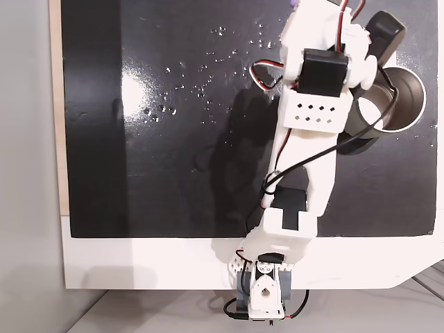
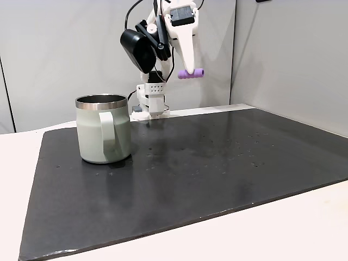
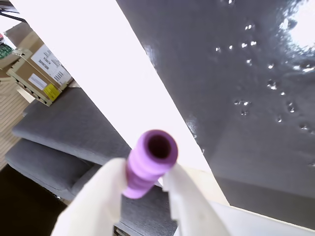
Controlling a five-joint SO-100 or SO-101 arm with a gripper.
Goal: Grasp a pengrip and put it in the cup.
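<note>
The pengrip (image 3: 147, 162) is a short lilac tube with a ribbed body and a dark hollow end, and the wrist view looks straight down its bore. It sits clamped crosswise between the two white fingers (image 3: 106, 196) of the tool (image 3: 142, 189), which is closed on it, one finger pressing each side. In a fixed view from the side the pengrip (image 2: 191, 73) lies level, held high in the air at the tip of the tool (image 2: 188, 69), well above the mat.

The cup (image 2: 103, 129) stands upright on the dark mat (image 2: 217, 168) at about 8 o'clock from the pengrip in that view, well apart from it. It is pale grey-green with a steel rim, and its handle faces the camera. In a fixed view from above, the cup (image 1: 406, 100) shows its shiny inside at the 3 o'clock edge, partly hidden by the arm (image 1: 312, 132), while a sliver of the pengrip (image 1: 295, 3) peeks out at the top edge, around 11 o'clock from the cup.

The mat is glossy, with scattered small white specks (image 1: 201, 69), and lies on a white tabletop (image 1: 139, 263). Beyond the tabletop edge, the wrist view shows grey cushions (image 3: 69, 137) and a cardboard box (image 3: 37, 71) toward 9 and 10 o'clock.
</note>
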